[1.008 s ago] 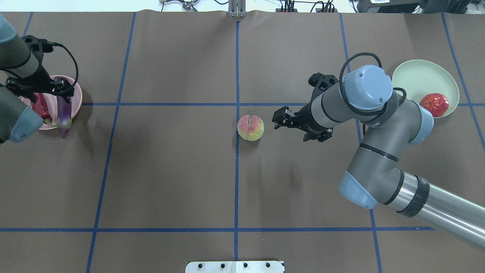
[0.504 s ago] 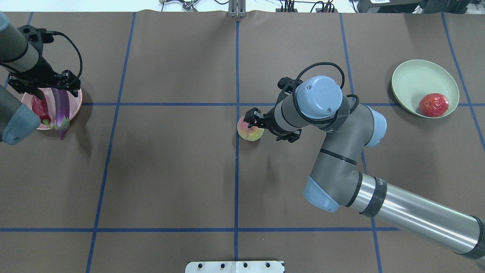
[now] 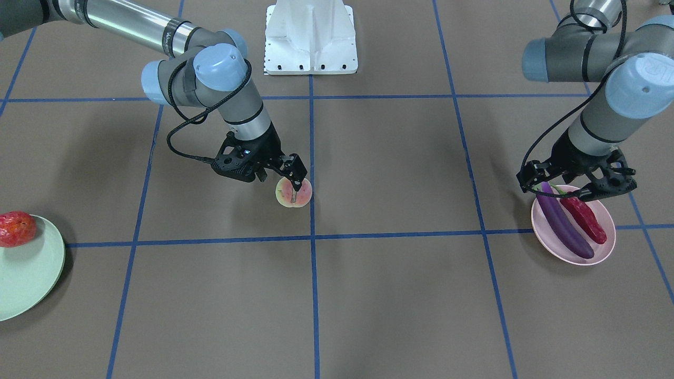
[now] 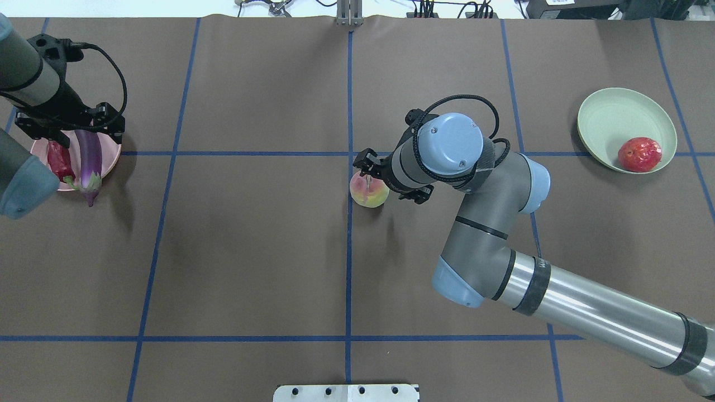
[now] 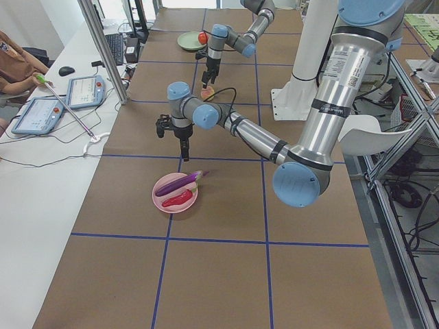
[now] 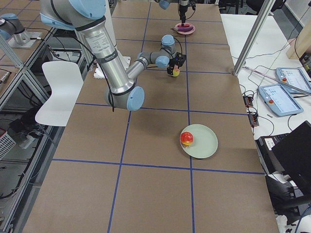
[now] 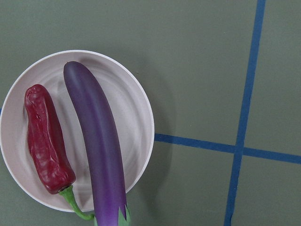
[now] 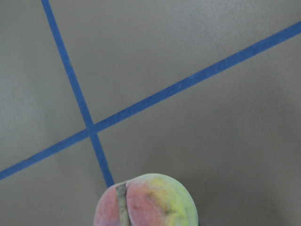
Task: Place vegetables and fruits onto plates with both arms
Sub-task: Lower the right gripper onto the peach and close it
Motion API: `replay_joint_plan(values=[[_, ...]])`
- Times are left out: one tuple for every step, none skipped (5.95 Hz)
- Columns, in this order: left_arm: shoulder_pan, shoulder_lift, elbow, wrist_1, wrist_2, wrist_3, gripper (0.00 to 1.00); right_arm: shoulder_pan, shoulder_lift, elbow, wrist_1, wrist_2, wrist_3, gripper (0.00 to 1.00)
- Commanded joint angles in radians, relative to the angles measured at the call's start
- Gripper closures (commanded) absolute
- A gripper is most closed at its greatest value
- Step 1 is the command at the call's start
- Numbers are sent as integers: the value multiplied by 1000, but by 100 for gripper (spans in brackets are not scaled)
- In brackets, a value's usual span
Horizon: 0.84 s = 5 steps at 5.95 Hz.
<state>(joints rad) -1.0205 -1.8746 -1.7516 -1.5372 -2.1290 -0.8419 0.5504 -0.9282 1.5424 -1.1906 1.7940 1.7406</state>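
Note:
The whole peach (image 3: 294,193) (image 4: 370,192) lies on the brown mat near the centre. My right gripper (image 3: 287,176) (image 4: 368,170) hovers just over its robot-side edge and looks open and empty; the right wrist view shows the peach at its bottom edge. The purple eggplant (image 3: 563,226) (image 7: 99,141) and the red chili (image 3: 584,218) (image 7: 44,139) lie side by side on the pink plate (image 3: 605,247) (image 7: 136,117). My left gripper (image 3: 571,187) (image 4: 67,125) is open above that plate's robot-side rim. The round red fruit (image 4: 639,153) sits in the mint green plate (image 4: 614,120).
The white fixed base (image 3: 310,37) stands at the robot's edge of the table. Blue tape lines (image 4: 349,251) divide the brown mat into squares. In the exterior left view, operators' tablets (image 5: 41,113) lie on a white side bench.
My right arm has moved a little, from beside the peach to over it. My left gripper has drawn back a little from the pink plate, leaving the eggplant lying there.

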Motion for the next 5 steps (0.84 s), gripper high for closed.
replay_joint_plan(values=[[2,8,-8,2,1,0,0,-7,43,-48,0,-18,58,0],[3,8,-14,2,1,-2,0,-12,48,-60,2,-22,75,0],[4,8,-16,2,1,-2,0,-24,48,-67,2,-30,76,0],[4,8,-22,3,1,-2,0,-32,48,-68,0,-31,76,0],[4,8,-25,3,1,-2,0,-35,48,-76,0,-33,77,1]])
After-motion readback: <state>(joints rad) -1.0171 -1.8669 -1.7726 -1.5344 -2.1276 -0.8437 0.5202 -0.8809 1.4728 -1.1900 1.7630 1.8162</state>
